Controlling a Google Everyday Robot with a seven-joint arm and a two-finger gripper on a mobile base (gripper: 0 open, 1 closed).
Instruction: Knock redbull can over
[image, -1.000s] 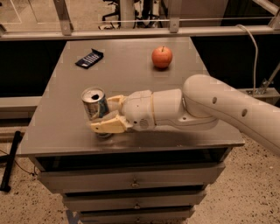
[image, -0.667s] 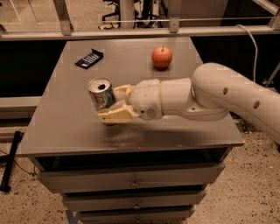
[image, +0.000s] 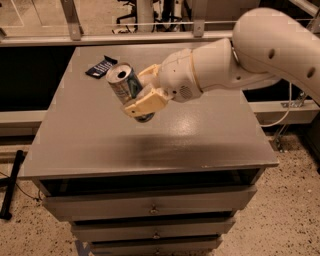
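Note:
The redbull can (image: 123, 86) is a slim silver-and-blue can with a silver pull-tab top. It is tilted, its top leaning toward the upper left, and it is held just above the grey table (image: 90, 145) near its middle. My gripper (image: 136, 93) is shut on the can, with one cream finger (image: 146, 103) under its right side and the other behind it. The white arm reaches in from the upper right. The apple is hidden behind the arm.
A flat dark blue packet (image: 101, 66) lies at the table's far left, just behind the can. The table has drawers below its front edge. A rail and a glass partition run behind it, and a black pole stands at the lower left.
The gripper has lifted the can off the table and carried it farther back. The can has gone from nearly upright to tilted toward the left. The arm now covers the apple.

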